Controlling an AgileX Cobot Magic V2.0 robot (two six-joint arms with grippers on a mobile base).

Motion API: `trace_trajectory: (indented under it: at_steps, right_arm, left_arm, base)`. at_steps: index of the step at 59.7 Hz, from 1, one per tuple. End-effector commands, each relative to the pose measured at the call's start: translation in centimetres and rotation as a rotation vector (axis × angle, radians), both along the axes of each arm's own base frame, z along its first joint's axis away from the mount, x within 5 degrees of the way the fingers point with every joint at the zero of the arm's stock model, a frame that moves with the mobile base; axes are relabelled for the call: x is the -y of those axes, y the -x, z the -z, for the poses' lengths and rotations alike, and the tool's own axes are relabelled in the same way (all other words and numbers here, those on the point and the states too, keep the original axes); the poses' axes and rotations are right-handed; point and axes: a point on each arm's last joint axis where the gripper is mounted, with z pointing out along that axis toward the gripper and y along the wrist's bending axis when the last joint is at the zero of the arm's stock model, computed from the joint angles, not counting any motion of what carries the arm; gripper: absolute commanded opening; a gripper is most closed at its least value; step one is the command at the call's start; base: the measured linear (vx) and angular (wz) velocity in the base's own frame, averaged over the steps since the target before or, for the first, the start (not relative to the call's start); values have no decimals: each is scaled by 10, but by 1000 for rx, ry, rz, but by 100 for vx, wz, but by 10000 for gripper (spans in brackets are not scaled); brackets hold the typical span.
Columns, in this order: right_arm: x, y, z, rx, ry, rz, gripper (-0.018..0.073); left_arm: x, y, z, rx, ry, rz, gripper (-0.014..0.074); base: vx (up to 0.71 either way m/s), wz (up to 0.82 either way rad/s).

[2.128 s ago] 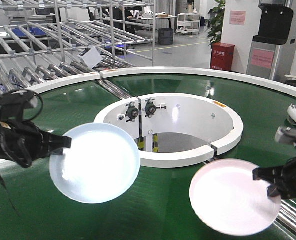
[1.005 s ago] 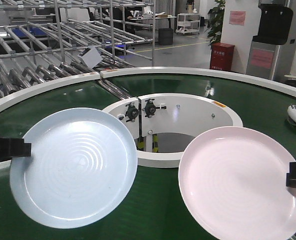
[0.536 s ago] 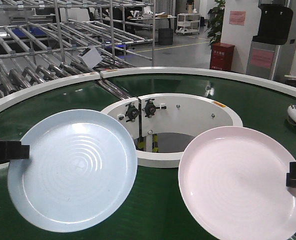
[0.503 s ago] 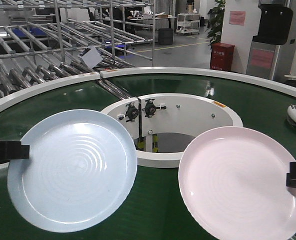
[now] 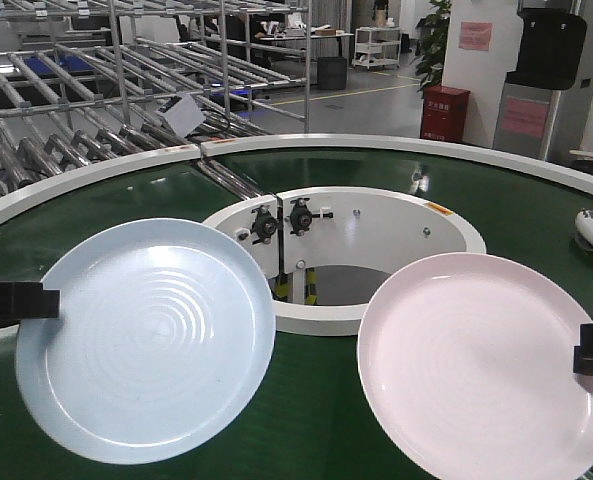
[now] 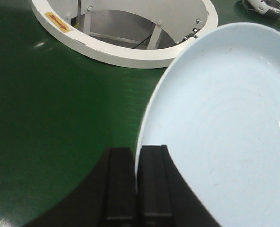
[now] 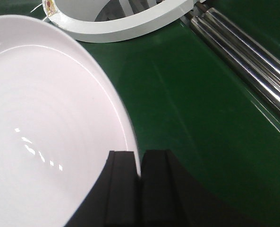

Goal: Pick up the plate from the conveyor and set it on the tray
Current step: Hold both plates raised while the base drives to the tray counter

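Two round, glossy plates with faint concentric ripples are held over the conveyor (image 5: 326, 420) and its shiny dark green belt: one pale blue plate (image 5: 146, 340) and one pale pink plate (image 5: 471, 365). The left hand (image 6: 136, 156) is clamped on the blue plate's thin rim, and the right hand (image 7: 140, 158) likewise grips the pink plate's rim. One curved white inner ring (image 5: 376, 225) lies behind them, and steel rollers (image 7: 243, 61) lie beside the pink plate.

Right gripper (image 7: 140, 163) sits bottom centre, its two black fingers (image 7: 121, 189) pinched onto the rim of the plate (image 7: 40, 123), one either side of the edge. The plate fills the whole left side; it looks white here, maybe a bit pink, hard to say with the glare. Green conveyor (image 7: 201, 142) underneath. White ring (image 7: 125, 26) curves along the top, steel rollers (image 7: 243, 56) run down the upper right.
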Motion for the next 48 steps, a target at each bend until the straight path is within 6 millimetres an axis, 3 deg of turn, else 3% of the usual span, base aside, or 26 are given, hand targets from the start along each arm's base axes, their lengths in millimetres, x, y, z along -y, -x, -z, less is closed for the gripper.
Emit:
trace_trajectory:
  at_steps: [1, 23, 48]
  right_arm:
    - [0, 2, -16, 100, -22, 16, -13]
    - [0, 2, -16, 100, -22, 16, -13]
    - [0, 2, -16, 100, -22, 16, -13]
  left_arm:
    - [0, 4, -20, 104, 64, -22, -6]
    - [1, 4, -20, 103, 64, -22, -6]
    - [0, 4, -20, 104, 64, -22, -6]
  base:
    - [0, 0]
    - [-3, -11]
    - [-15, -53]
